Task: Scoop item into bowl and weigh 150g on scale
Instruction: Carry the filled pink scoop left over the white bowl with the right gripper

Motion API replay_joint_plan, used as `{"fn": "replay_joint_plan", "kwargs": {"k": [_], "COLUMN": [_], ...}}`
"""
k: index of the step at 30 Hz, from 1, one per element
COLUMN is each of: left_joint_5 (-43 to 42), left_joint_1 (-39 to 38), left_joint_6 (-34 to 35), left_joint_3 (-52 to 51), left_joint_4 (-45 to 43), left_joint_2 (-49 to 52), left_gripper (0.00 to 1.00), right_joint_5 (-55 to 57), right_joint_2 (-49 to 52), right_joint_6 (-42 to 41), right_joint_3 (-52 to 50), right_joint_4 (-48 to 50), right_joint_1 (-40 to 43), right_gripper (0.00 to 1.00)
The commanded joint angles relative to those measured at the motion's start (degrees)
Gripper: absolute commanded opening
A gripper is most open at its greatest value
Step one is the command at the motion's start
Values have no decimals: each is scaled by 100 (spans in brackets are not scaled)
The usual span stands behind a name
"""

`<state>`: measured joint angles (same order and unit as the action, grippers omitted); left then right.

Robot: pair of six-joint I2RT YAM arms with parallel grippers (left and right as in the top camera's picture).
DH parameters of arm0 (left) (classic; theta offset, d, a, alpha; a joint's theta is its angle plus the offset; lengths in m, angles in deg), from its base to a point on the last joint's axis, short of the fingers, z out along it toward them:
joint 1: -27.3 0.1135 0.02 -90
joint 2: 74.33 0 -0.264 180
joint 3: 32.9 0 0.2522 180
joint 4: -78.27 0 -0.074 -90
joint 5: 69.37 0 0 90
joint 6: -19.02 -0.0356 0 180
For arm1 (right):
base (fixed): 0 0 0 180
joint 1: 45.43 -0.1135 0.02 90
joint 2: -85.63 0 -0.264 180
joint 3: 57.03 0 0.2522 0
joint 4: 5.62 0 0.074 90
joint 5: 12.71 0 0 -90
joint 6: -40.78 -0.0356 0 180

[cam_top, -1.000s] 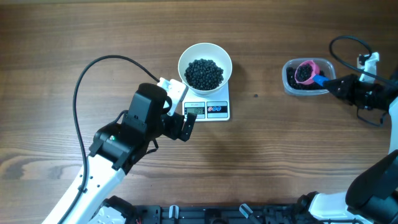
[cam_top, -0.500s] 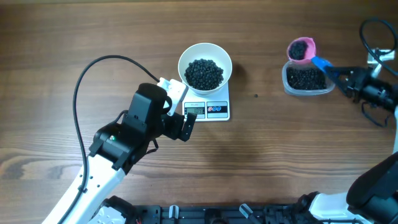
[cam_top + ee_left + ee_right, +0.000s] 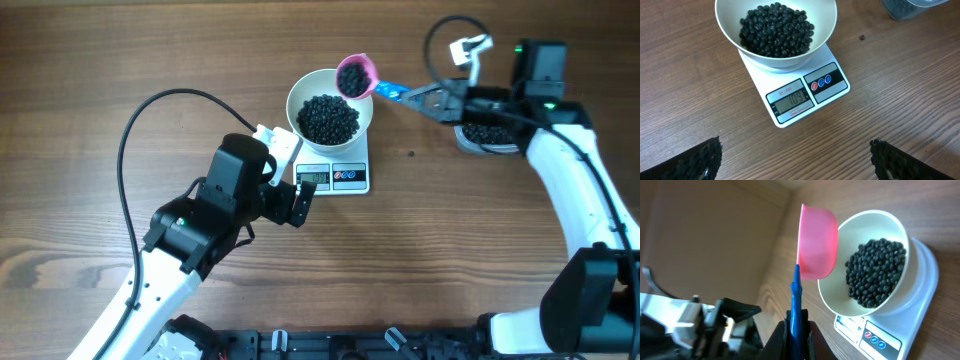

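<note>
Right pincer (image 3: 420, 97) pinching scoop (image 3: 354, 75) handle | scoop over bowl (image 3: 291, 108) rim, beyond pincer | left pincer (image 3: 795, 162) spread

scale (image 3: 358, 150): white, with a grey display (image 3: 790, 103) showing dark digits and a black-edged panel carrying a red button (image 3: 814, 85) and two blue buttons (image 3: 827, 79). bowl (image 3: 824, 22) on the scale: plain white, unpatterned. beads (image 3: 328, 118) in it: glossy black. scoop (image 3: 354, 75) above the scale: pink cup, bright blue handle (image 3: 393, 92), black beads inside. tub (image 3: 468, 140) beside the scale: clear, contents black. table (image 3: 450, 250) under the scale: mid-brown wood with darker streaked grain. left gripper (image 3: 795, 162): black, pads (image 3: 695, 160) finely stippled. right gripper (image 3: 797, 330): black. left arm (image 3: 215, 200): black, white lower link. right arm (image 3: 570, 170): white. cable (image 3: 130, 140): black.
</note>
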<state>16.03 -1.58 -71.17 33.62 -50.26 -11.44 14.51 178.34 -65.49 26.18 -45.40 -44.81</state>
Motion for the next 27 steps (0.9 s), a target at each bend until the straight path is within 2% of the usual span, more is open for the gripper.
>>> {"fn": "replay_joint_plan", "kwargs": {"k": [1,8,13,18,20,23,25,27], "left_joint_5": [-90,-90,-90,-90,-90,-90,-90,-90], "left_joint_1": [-24,-26,-26,-24,-26,-26,-26,-24], "left_joint_6": [-90,-90,-90,-92,-90,-90,-90,-90], "left_joint_3": [-15,-15,-15,-15,-15,-15,-15,-15], "left_joint_4": [2,2,2,2,2,2,2,2], "left_joint_2": [11,11,11,11,11,11,11,11], "left_gripper": [100,100,100,100,100,100,100,100], "right_joint_5": [1298,1696,2688,2747,3180,3744,3792,3786], "right_joint_2": [74,59,-260,-369,-369,-372,-380,-402], "right_joint_6": [50,1316,1650,2052,2234,2236,2468,2317], "right_joint_3": [28,31,33,37,42,42,48,52], "right_joint_4": [74,184,201,201,203,293,319,323], "right_joint_1": [-481,-984,-984,-1198,-1460,-1644,-1690,-1696], "right_gripper": [4,4,4,4,4,4,4,4]}}
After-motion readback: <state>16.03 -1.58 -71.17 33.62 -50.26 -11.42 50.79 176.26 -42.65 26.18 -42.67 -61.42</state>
